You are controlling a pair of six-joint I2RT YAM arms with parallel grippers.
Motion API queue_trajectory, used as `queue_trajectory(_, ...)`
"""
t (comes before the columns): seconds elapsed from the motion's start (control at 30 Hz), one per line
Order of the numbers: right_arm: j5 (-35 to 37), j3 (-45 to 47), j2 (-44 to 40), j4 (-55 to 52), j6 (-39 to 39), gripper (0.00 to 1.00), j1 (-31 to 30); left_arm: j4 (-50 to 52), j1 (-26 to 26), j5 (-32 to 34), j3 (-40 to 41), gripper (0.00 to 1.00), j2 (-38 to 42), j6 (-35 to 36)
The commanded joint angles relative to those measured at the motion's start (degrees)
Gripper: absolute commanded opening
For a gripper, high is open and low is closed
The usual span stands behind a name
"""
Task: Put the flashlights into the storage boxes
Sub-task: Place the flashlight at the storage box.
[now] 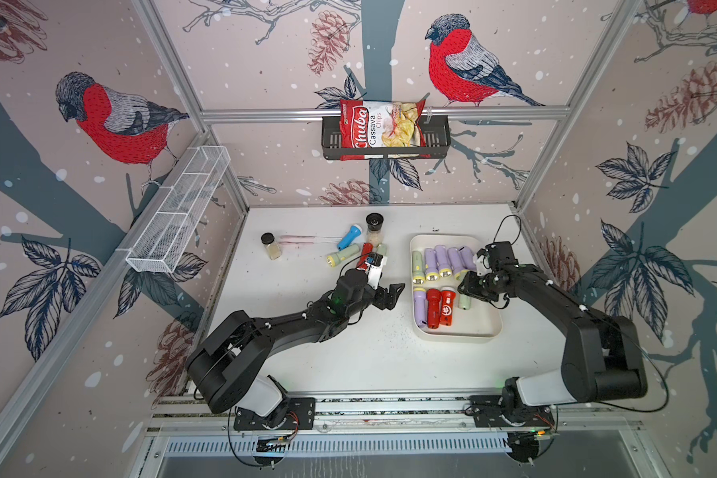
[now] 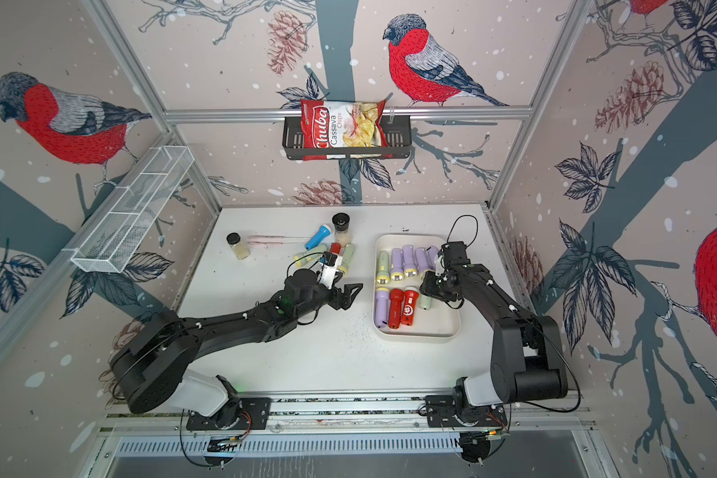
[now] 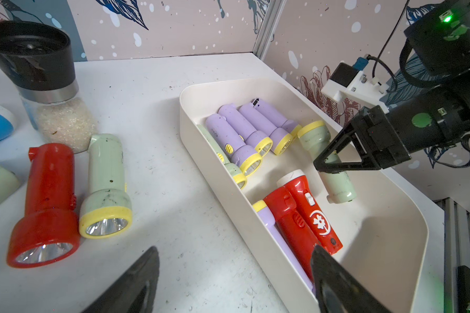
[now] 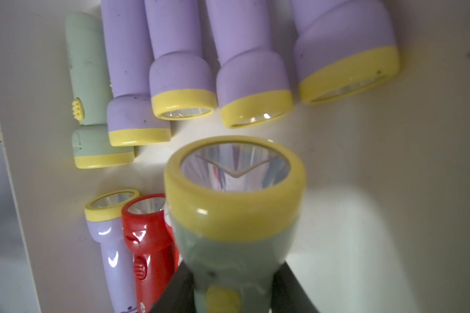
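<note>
The cream storage box point(image 1: 456, 337) point(image 3: 228, 206) sits right of centre and holds a back row of lilac flashlights point(image 1: 443, 260), a pale green one point(image 1: 418, 267), and in front a lilac one point(image 1: 419, 306) and two red ones point(image 1: 440, 308). My right gripper point(image 4: 232, 298) point(image 3: 329, 162) is shut on a pale green, yellow-headed flashlight point(image 4: 234, 216) point(image 3: 337, 187) inside the box, beside the red ones. My left gripper point(image 1: 392, 296) point(image 3: 234, 260) hangs open and empty over the table, just left of the box. Blue point(image 1: 348, 236), red point(image 3: 45, 206) and pale green point(image 3: 106, 187) flashlights lie loose behind it.
One black-capped spice jar stands just behind the loose flashlights, another at the far left, and thin pink sticks point(image 1: 303, 239) lie between it and the flashlights. A white wire basket point(image 1: 179, 211) hangs on the left wall. A black basket point(image 1: 435, 136) with a chips bag hangs on the back wall.
</note>
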State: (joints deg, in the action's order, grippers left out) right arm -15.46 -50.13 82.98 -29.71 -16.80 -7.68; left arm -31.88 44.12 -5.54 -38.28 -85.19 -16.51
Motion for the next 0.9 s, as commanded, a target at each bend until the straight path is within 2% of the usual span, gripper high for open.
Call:
queue_trajectory(0.0, -1.34, 0.69, 1.31, -1.84, 0.36, 0.38, 0.21, -0.53, 0.05, 0.53, -0.41, 0.86, -0.37, 0.53)
queue_trajectory(0.3, -4.24, 2.70, 3.50, -2.22, 0.45, 0.44, 0.07, -0.55, 0.10, 0.39, -0.78, 0.86, -0.59, 0.42)
queue_trajectory(0.53, -5.29, 3.24, 2.67, -2.70, 0.62, 0.55, -0.07, -0.71, 0.09, 0.16, -0.89, 0.86, -0.86, -0.07)
queue_trajectory(0.87, -3.55, 1.72, -0.71, -4.95, 0.36, 0.59, -0.45, 0.23, 0.12, 0.66, -0.72, 0.85, 0.09, -0.42)
